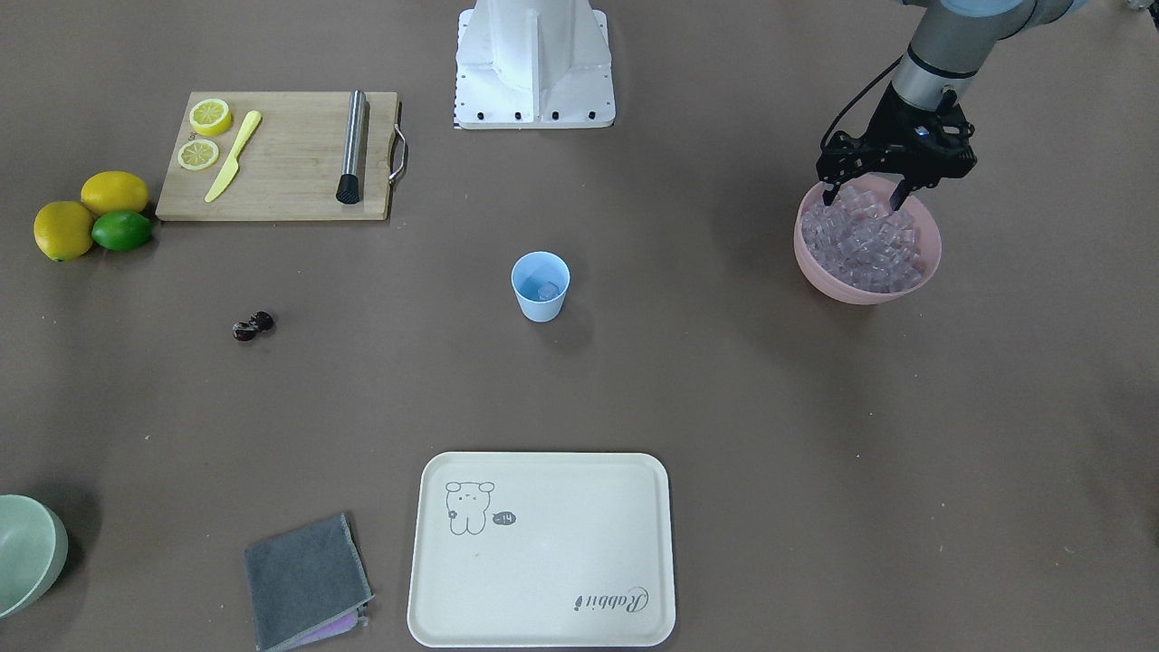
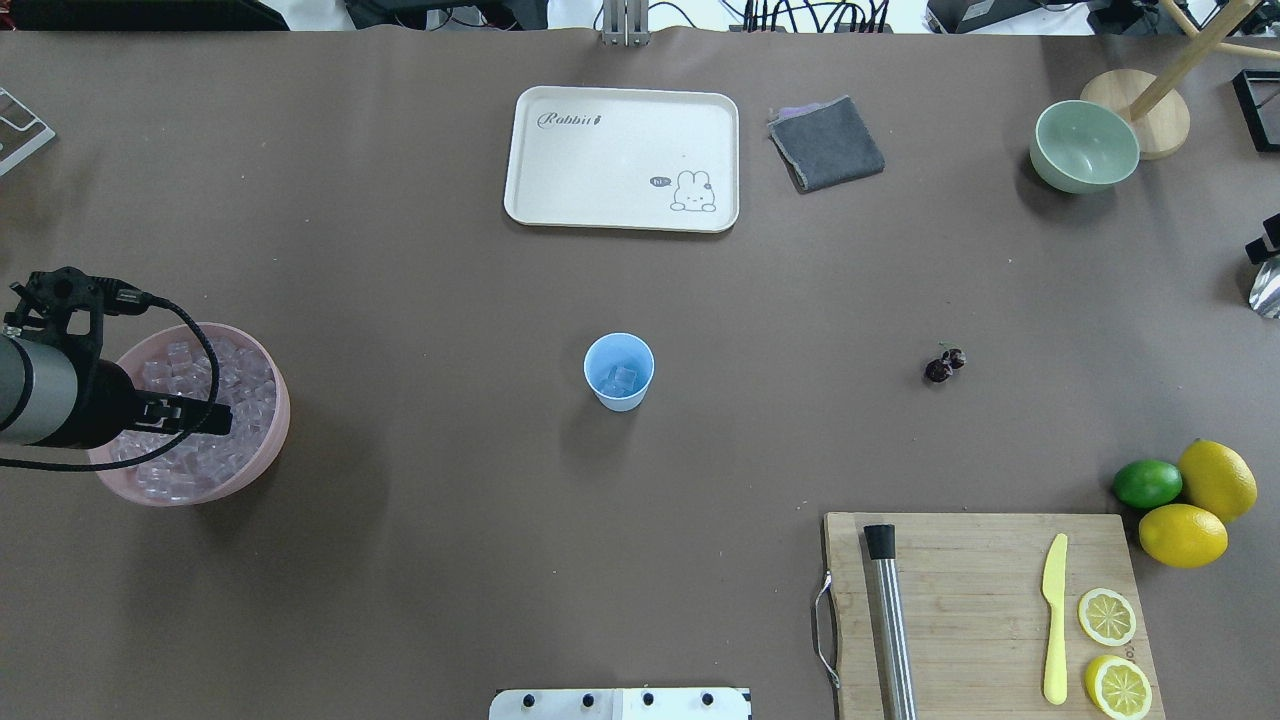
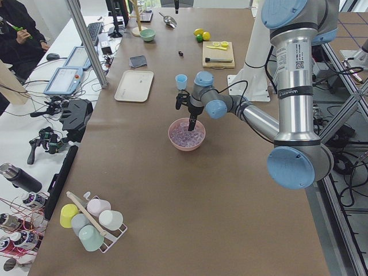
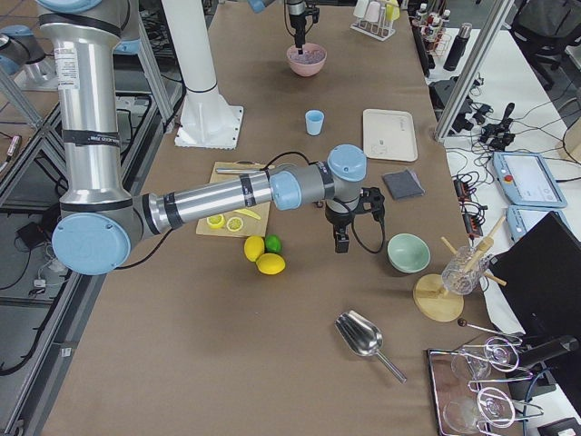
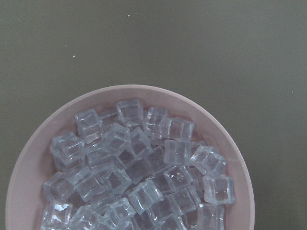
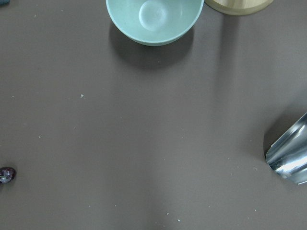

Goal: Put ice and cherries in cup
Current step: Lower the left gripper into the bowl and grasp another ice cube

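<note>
The light blue cup (image 1: 541,286) (image 2: 618,372) stands upright mid-table with a cube of ice (image 2: 623,380) inside. Many more ice cubes (image 1: 865,243) (image 5: 139,167) fill a pink bowl (image 1: 819,276) (image 2: 272,450). My left gripper (image 1: 865,197) is open over that bowl's robot-side half, its fingertips (image 1: 828,195) above the cubes and nothing between them. The dark cherries (image 1: 253,326) (image 2: 944,365) lie joined on the bare table. My right gripper (image 4: 342,240) hovers near the pale green bowl, far from the cherries; I cannot tell whether it is open or shut.
A cream tray (image 2: 530,150) and grey cloth (image 2: 826,142) lie at the table's far side. A cutting board (image 2: 960,580) holds a knife, lemon slices and a metal muddler, with lemons and a lime (image 2: 1147,483) beside it. A green bowl (image 6: 153,19) and a metal scoop (image 6: 288,155) lie near the right gripper.
</note>
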### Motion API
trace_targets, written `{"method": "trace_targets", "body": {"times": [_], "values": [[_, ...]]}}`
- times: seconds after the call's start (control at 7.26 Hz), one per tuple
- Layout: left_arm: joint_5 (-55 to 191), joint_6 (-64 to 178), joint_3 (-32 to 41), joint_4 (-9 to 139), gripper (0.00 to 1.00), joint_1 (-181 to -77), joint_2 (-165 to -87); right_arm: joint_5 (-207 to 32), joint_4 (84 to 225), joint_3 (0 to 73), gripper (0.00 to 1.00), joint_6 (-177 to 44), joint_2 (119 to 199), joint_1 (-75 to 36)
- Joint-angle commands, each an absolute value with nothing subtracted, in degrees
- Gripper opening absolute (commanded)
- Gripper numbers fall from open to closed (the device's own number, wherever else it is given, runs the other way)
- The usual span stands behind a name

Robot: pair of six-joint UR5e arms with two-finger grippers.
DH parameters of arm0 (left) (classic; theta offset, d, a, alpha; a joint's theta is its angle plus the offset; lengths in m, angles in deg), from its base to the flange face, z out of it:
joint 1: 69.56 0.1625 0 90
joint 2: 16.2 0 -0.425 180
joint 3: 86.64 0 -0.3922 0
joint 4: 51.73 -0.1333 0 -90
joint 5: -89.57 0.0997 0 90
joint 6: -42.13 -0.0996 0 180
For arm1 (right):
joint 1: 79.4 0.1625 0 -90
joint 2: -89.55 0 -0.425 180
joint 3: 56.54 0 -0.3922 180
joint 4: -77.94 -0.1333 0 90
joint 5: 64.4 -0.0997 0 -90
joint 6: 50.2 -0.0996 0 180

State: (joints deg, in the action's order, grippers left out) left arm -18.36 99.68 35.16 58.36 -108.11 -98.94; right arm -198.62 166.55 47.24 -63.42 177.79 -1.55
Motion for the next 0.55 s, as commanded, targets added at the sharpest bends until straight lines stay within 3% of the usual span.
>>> {"method": "trace_targets", "body": {"times": [0.0,0.41], "values": [[-18.4,99.5,33.8,58.5,0.97,-106.6,-99.0,-198.9,166.5,47.2,1.00,-63.6,177.4,-2.0],[-18.4,99.4,34.0,58.6,0.97,-105.7,-99.0,-198.7,166.5,47.0,1.00,-63.6,177.3,-2.2]]}}
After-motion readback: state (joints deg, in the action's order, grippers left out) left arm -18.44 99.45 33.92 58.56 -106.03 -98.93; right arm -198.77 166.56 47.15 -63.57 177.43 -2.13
